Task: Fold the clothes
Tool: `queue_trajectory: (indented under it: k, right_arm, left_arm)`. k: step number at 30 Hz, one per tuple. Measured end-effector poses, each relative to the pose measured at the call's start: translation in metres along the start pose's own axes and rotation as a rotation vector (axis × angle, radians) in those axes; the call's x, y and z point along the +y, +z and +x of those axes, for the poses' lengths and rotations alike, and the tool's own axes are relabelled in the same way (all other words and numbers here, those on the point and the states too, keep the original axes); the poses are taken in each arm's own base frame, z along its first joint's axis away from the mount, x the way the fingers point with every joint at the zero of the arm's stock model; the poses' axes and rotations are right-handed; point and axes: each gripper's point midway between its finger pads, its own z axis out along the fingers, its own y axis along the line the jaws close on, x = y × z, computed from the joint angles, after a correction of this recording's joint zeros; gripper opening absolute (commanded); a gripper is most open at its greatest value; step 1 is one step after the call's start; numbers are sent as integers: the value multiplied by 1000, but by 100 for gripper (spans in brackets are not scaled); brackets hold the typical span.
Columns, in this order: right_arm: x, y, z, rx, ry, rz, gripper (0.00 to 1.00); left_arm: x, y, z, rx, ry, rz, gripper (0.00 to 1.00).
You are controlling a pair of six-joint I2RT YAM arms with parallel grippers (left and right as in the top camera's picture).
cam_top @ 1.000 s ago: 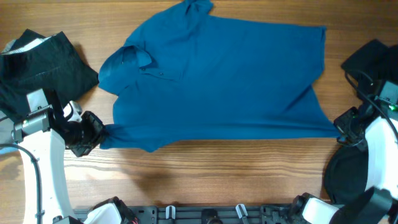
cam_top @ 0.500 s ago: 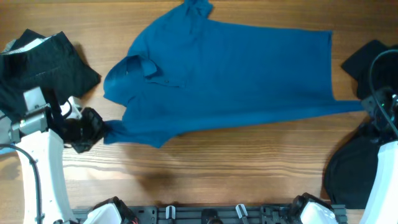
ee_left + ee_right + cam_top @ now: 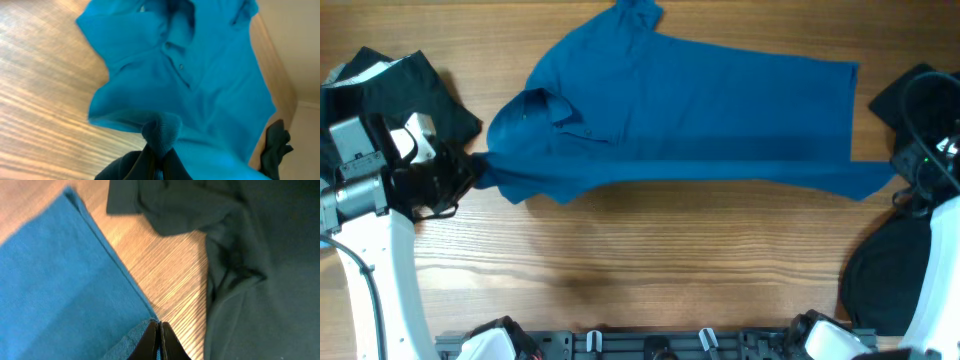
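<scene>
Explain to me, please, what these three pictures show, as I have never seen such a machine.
Two white robot arms stand at a wooden table. The wide picture looks straight down from above. The other two come from small cameras on each arm's wrist, so that arm's dark fingers show at the bottom edge. A blue shirt lies spread across the table, with black garments at both ends. The left fingers are shut on a bunch of the shirt at its collar end, and the right fingers pinch its opposite corner.
</scene>
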Motion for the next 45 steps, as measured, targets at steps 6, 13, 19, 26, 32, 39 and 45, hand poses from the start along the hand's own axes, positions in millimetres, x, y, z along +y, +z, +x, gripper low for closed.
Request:
queue_trajectory:
  k: [6, 13, 19, 26, 32, 39, 45]
  right_arm:
    - [6, 40, 10, 101, -31, -5, 4]
    - [22, 53, -5, 60, -28, -75, 4]
    - [34, 64, -13, 43, -31, -130, 4]
    - [40, 81, -10, 70, -32, -154, 4]
    - [43, 91, -7, 88, -31, -165, 4]
    - [43, 93, -6, 93, -32, -164, 4]
    - [43, 93, -6, 93, -46, -165, 4]
  left_arm:
    - [-29, 22, -1, 8, 97, 51, 4]
    - [-48, 56, -19, -9, 175, 93, 9]
    - [-52, 70, -37, -56, 200, 112, 11]
    - [-36, 94, -35, 5, 164, 76, 11]
    - [-34, 103, -30, 31, 161, 65, 21]
    - [-44, 122, -7, 87, 217, 31, 63]
    - [-30, 156, 14, 177, 220, -45, 70]
